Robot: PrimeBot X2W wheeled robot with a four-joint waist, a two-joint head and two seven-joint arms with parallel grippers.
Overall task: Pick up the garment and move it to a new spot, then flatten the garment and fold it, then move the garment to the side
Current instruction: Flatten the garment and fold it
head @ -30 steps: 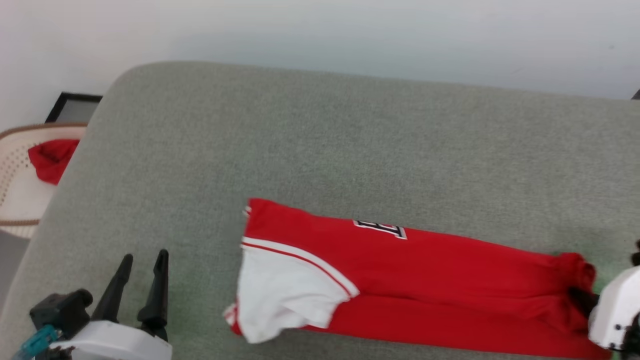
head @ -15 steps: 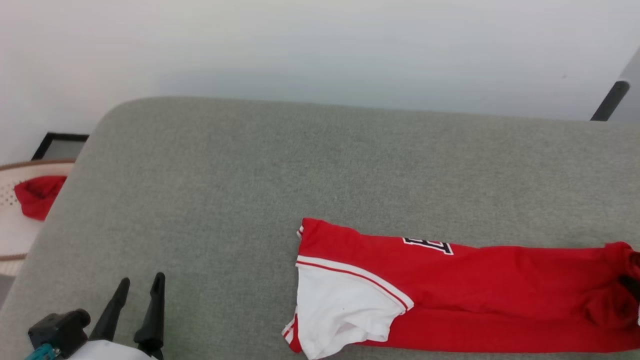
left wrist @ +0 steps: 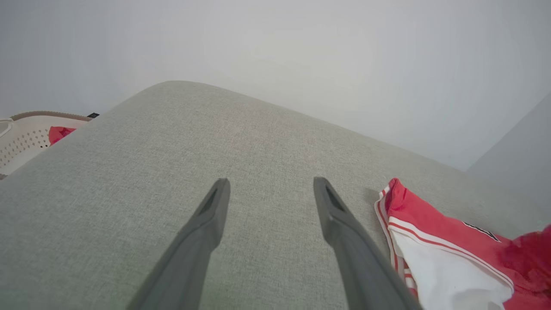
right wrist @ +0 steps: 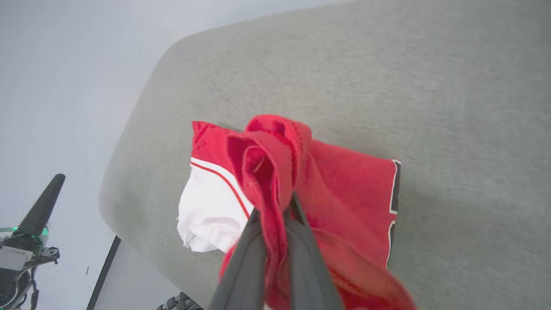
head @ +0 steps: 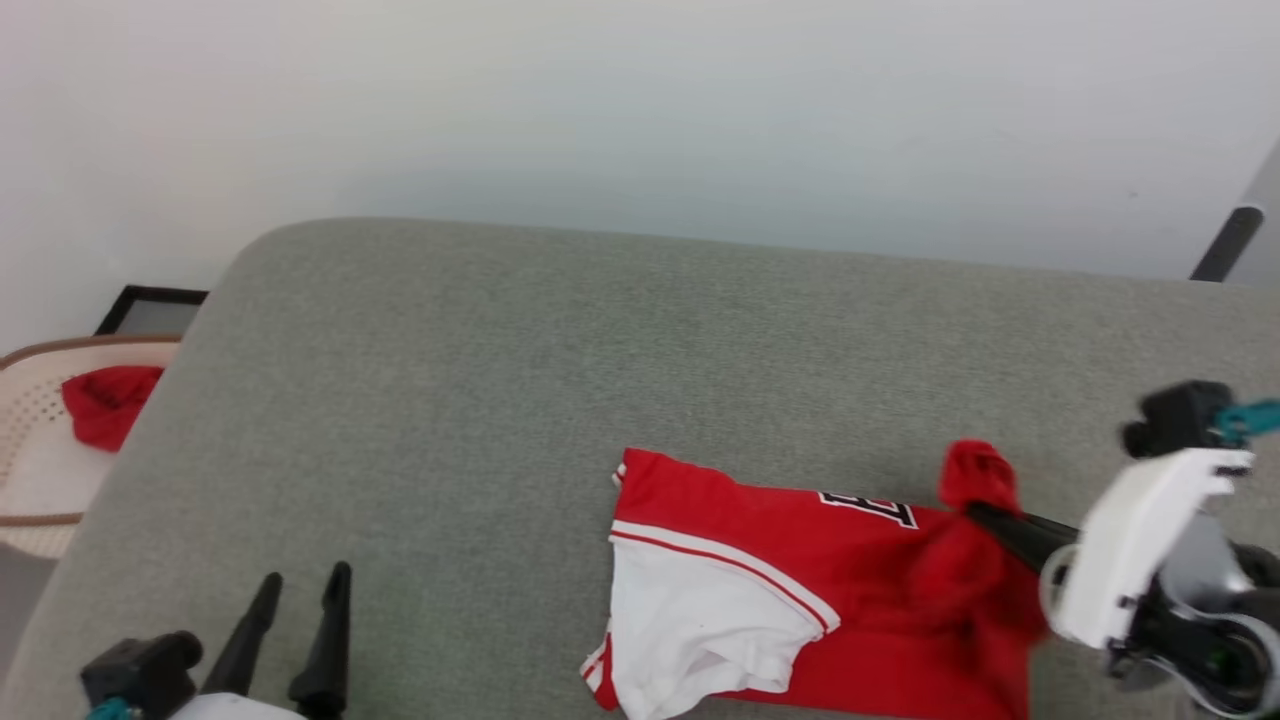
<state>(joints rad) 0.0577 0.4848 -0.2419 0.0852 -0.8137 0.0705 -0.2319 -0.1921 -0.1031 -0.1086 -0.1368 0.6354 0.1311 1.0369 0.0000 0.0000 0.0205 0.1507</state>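
Grey padded surface [head: 480, 340], white wall behind. Garment [head: 760, 560] lies on its near right part. My right gripper [head: 985, 512] sits at the garment's right end, clamped shut on a bunch of red hem held off the surface. Left gripper [head: 307, 575] spread wide, empty, well apart to the left. Versus half a second ago, the hem end has risen and come in toward the white sleeve [head: 690, 620], so the garment looks shorter. Long axis runs left-right, sleeve end pointing left.
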